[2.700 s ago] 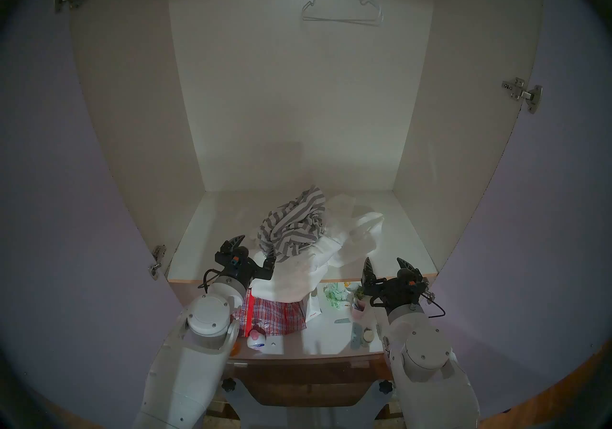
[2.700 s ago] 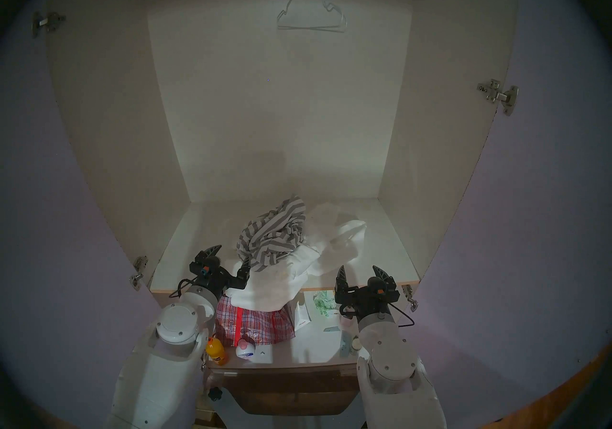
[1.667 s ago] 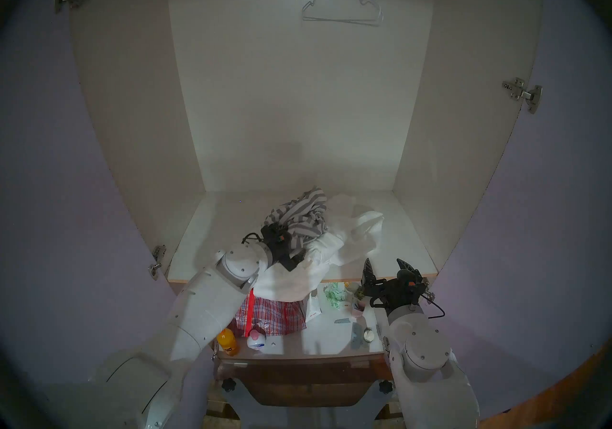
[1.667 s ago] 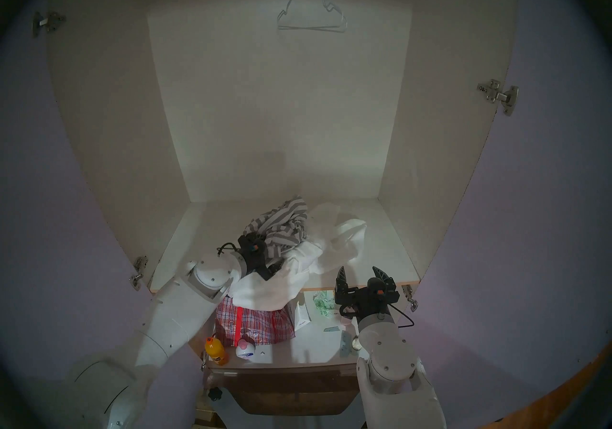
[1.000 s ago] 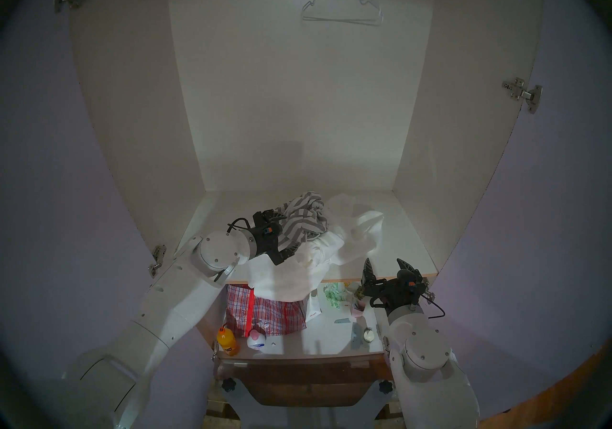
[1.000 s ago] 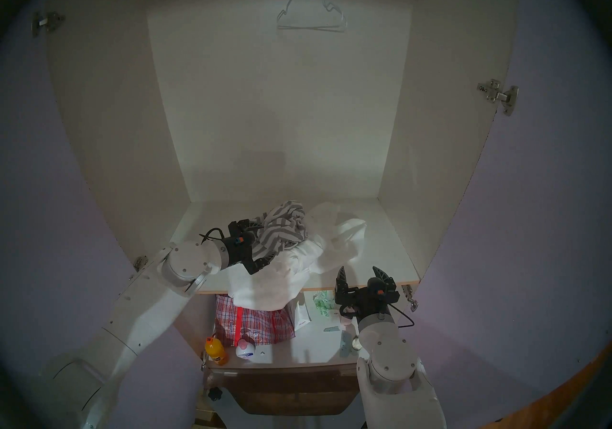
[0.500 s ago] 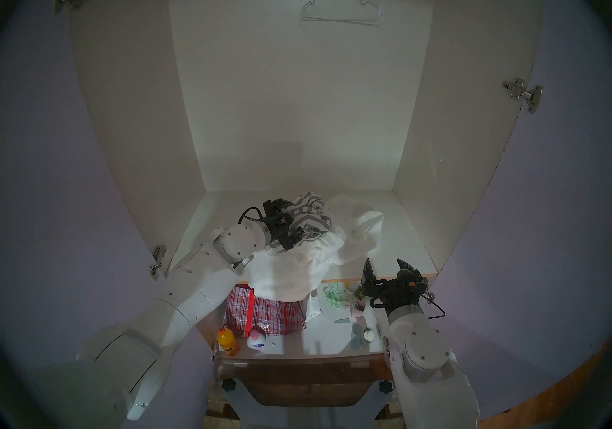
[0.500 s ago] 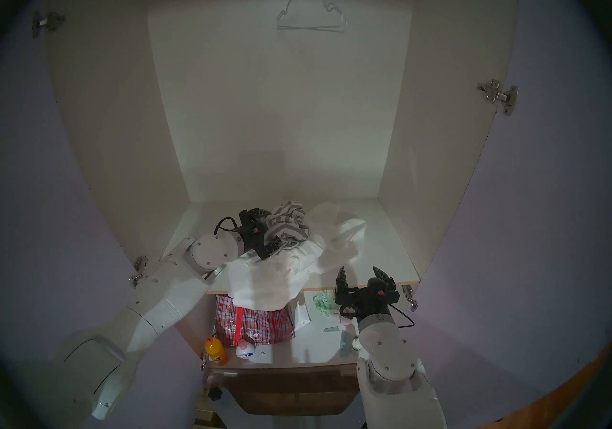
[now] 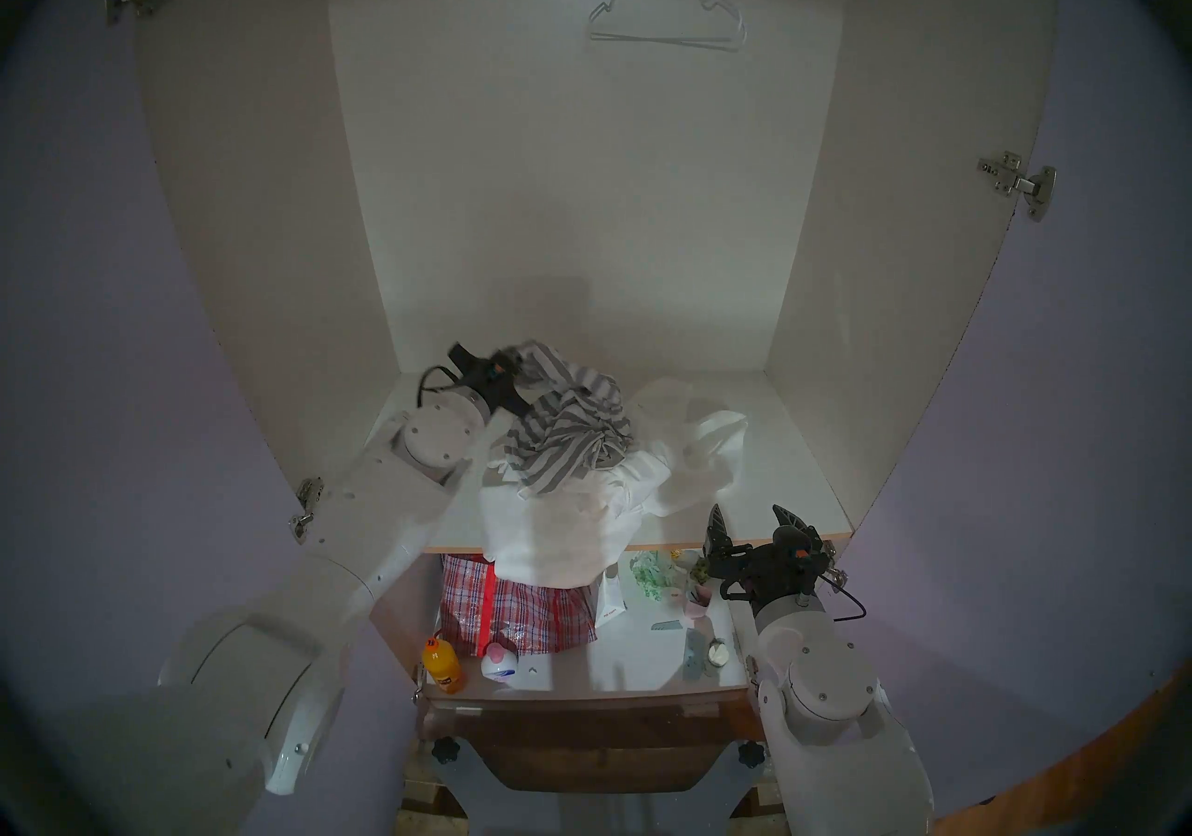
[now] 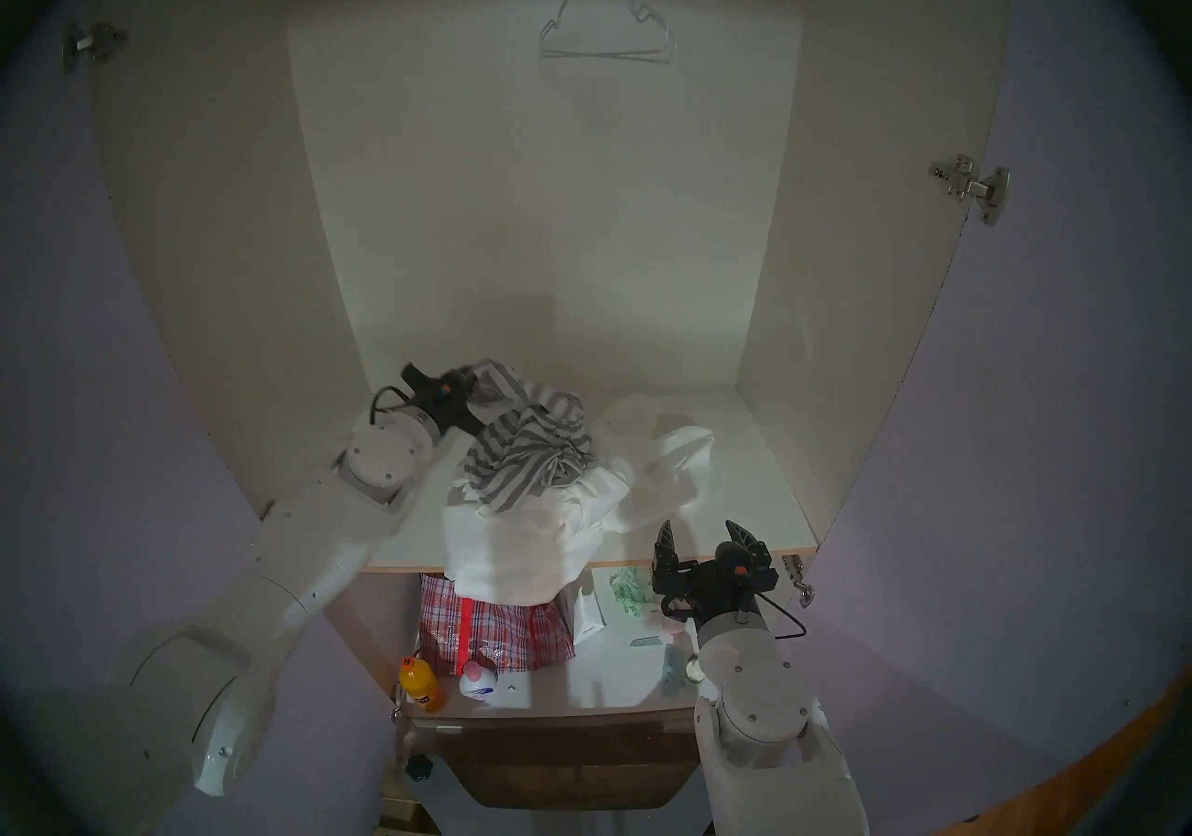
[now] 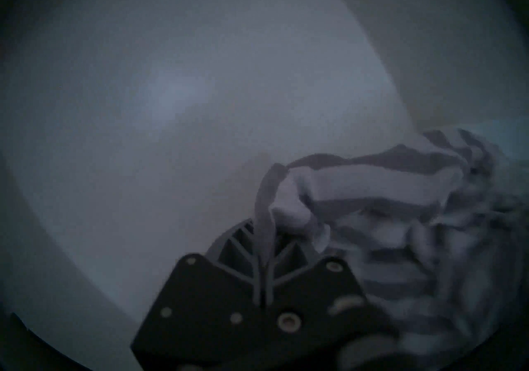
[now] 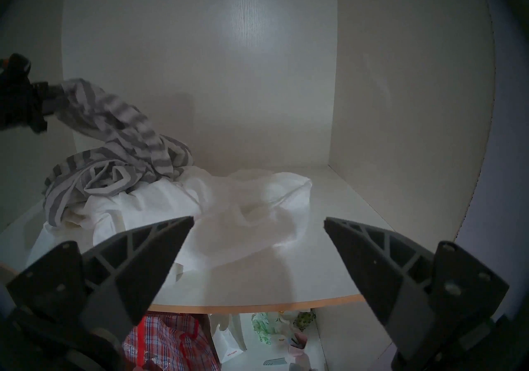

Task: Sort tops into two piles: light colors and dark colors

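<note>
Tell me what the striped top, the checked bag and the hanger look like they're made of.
Striped top: soft thin cloth, probably a knit; it drapes and creases where the left hand pinches it.
Checked bag: looks like woven plastic; glossy glints on its red checks.
Hanger: thin bent wire, likely metal, pale finish; coating unclear.

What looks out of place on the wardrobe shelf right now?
The white tops hang over the shelf's front edge, drooping toward the red checked bag. The striped top still lies partly on them.

White garments (image 9: 567,531) on wardrobe shelf (image 9: 787,480)
</note>
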